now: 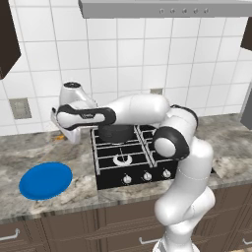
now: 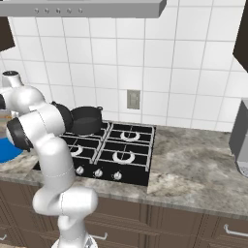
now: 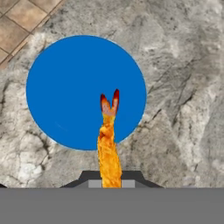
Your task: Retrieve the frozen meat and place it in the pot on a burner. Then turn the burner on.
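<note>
Granite counter [image 1: 74,189] w/ blue plate [image 1: 46,180], cooktop [image 1: 129,157].

White Franka arm with dark joints rises from the base at lower right of the left base view, elbow bent, forearm stretched horizontally to the left. Wrist and hand sit at the far left end, hand turned downward toward the desk. Two-finger dark gripper [image 3: 110,181] closed tight, fingers pinching the tiny orange-brown elongated lump of frozen meat [image 3: 108,144], which sticks out straight ahead from between the tips in the hand view. In the right base view the arm's shoulder and elbow stand at the left edge, upper links reaching off toward the left. Gripper itself hidden behind the wrist in the left base view.
</note>
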You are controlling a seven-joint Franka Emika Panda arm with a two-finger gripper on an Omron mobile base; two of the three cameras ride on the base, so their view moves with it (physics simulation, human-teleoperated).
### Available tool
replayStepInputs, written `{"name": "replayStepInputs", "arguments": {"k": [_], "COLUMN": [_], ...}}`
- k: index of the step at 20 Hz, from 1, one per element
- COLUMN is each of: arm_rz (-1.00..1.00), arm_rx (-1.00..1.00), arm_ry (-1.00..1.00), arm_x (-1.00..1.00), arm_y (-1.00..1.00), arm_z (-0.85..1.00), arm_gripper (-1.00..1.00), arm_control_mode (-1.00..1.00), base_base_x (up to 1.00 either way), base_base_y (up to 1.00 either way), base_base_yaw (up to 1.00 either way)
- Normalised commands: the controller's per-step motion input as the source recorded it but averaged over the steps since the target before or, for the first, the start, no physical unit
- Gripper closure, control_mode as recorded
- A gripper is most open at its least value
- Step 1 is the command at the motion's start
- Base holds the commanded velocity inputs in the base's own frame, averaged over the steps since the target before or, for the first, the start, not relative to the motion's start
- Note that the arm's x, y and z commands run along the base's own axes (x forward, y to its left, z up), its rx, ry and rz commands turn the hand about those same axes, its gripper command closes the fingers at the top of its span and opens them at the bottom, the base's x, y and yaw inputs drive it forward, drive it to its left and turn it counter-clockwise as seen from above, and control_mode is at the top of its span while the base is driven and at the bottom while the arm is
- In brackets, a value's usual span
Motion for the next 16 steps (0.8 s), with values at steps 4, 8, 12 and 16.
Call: {"name": "replayStepInputs", "arguments": {"k": [4,8,12,16], "arm_rz": [-0.03,-0.06,-0.05,-0.09], "arm_rx": [0.0,0.0,0.05,0.03], "arm_ry": [0.04,0.05,0.05,0.04], "arm_x": [0.31,0.39,0.46,0.37], "arm_y": [-0.36,-0.47,-0.49,-0.38], "arm_z": [0.0,0.0,0.0,0.0], "arm_gripper": [1.0,1.0,1.0,1.0], "arm_control_mode": [-1.0,-1.0,-1.0,-1.0], "base_base_x": [0.0,0.0,0.0,0.0], "base_base_y": [0.0,0.0,0.0,0.0], "base_base_yaw": [0.0,0.0,0.0,0.0]}}
